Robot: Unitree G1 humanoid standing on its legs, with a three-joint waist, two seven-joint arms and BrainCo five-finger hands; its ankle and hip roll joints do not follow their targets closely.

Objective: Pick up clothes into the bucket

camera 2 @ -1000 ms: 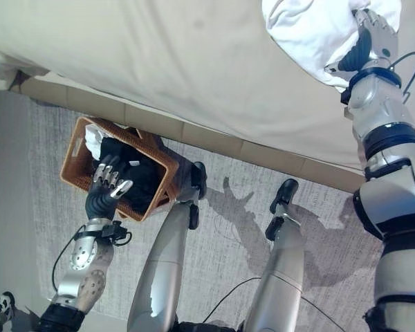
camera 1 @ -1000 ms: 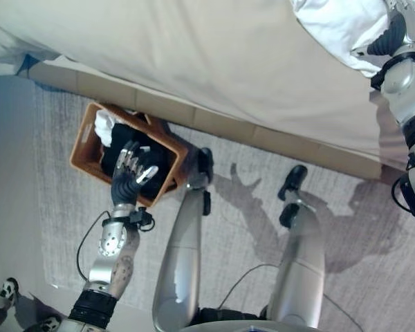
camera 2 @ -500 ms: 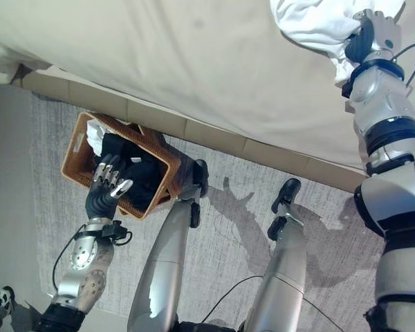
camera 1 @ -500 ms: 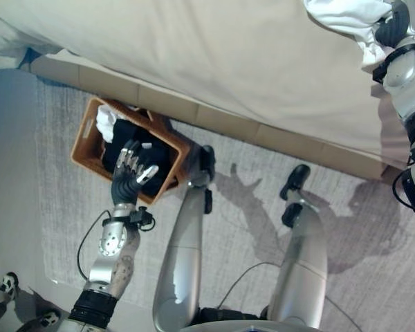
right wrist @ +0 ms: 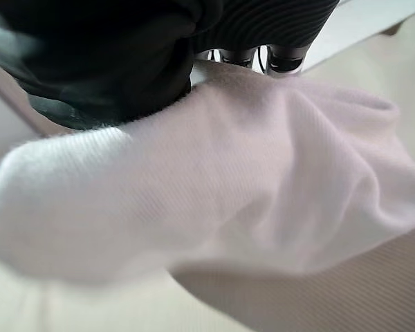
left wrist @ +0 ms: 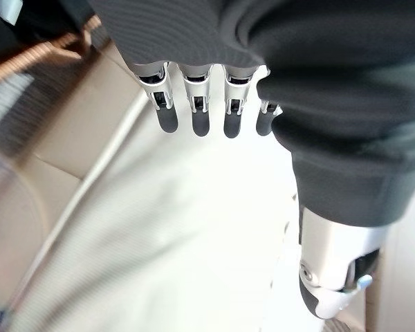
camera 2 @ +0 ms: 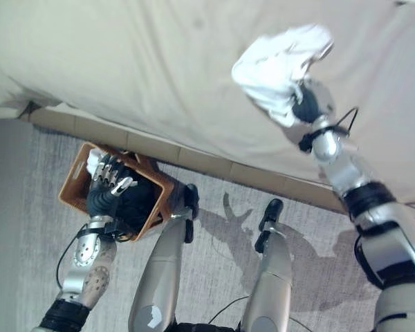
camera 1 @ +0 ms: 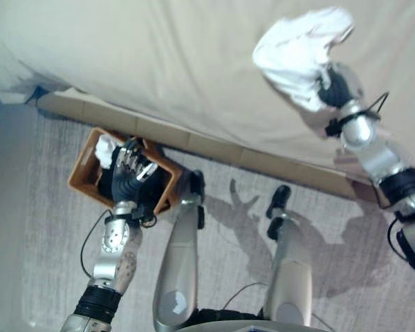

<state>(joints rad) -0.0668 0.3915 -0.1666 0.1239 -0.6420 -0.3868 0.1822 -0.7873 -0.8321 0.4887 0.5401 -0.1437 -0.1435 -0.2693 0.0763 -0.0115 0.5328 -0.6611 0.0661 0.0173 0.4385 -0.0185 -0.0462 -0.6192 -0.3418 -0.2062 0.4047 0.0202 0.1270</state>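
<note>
Right hand (camera 1: 334, 88) grips white garment (camera 1: 297, 50) | left hand (camera 1: 129, 173) relaxed over basket (camera 1: 81, 173)

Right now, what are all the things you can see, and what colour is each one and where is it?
White garment: one, white, bunched in the right hand, lifted over the bed.
Basket: one, orange-brown woven, on the carpet beside the bed's base.
Clothes in the basket: a white piece at the far corner and dark pieces filling the rest; count unclear.
Bed: one, beige cover, tan base along the floor.
Carpet: one, grey, under the basket.
Left hand: fingers straight, holding nothing, above the basket.
Right hand: closed on the white garment.
</note>
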